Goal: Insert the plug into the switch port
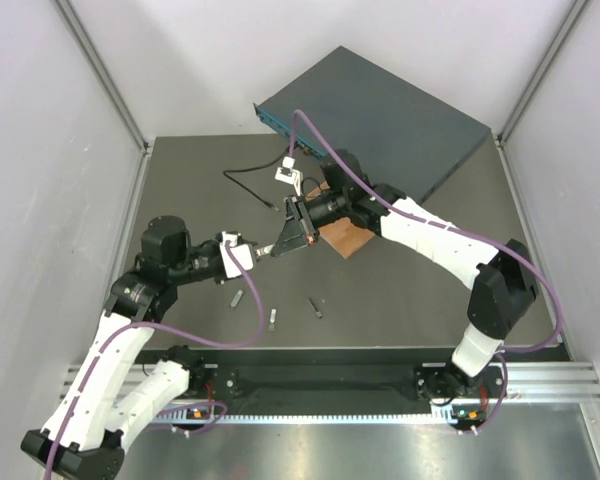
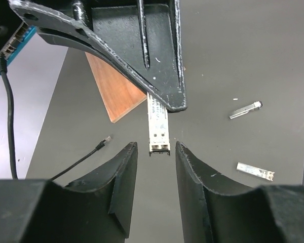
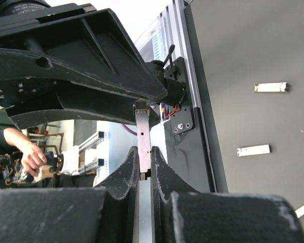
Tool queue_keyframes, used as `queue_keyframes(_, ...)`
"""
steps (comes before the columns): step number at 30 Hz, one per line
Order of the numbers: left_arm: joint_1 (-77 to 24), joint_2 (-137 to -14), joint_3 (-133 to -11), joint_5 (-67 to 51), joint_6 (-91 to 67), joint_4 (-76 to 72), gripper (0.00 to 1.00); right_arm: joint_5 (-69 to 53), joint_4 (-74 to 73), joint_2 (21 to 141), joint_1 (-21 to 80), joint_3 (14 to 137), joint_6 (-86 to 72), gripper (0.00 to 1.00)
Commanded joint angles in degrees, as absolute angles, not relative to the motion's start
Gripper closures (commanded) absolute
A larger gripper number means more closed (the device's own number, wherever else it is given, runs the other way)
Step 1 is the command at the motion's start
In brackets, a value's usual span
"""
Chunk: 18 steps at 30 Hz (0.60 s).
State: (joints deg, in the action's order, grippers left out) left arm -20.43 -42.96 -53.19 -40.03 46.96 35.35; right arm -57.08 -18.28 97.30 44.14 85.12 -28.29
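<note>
My right gripper [image 1: 285, 240] [image 3: 144, 154] is shut on a slim silver plug [image 3: 143, 131] and holds it above the table, pointing at the left arm. In the left wrist view the plug [image 2: 157, 119] sticks out from the right gripper's fingers [image 2: 159, 76], its end level with my left gripper's open tips [image 2: 156, 149]. The left gripper [image 1: 252, 250] is open and not touching the plug. The dark blue-grey switch [image 1: 380, 120] lies at the back of the table, its teal socket face [image 2: 10, 43] turned to the left front.
A thin brown wooden board [image 1: 345, 238] [image 2: 119, 93] lies under the right wrist. A black cable [image 1: 248, 185] [image 2: 10, 116] runs from the switch across the mat. Loose silver modules [image 1: 273, 318] [image 2: 245, 110] [image 3: 270, 87] lie on the mat near the front.
</note>
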Motion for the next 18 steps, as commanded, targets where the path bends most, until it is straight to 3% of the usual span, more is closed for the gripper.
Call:
queue_keyframes(1,-20.65,-43.15,-53.09,-41.05,48.96,35.86,0.60,-57.57,-14.42,97.82,45.00,86.92,-29.18,1.00)
queue_keyframes(6,-20.57,-44.29,-53.52,-41.05,48.78,35.59,0.67,-58.01,-13.89,98.44,45.35,87.27,-29.97,1.00)
queue_keyframes(18,-20.92,-44.12,-52.21,-39.55,49.74,35.07,0.71,-58.97,-11.95,99.14,45.53,86.84,-32.69,1.00)
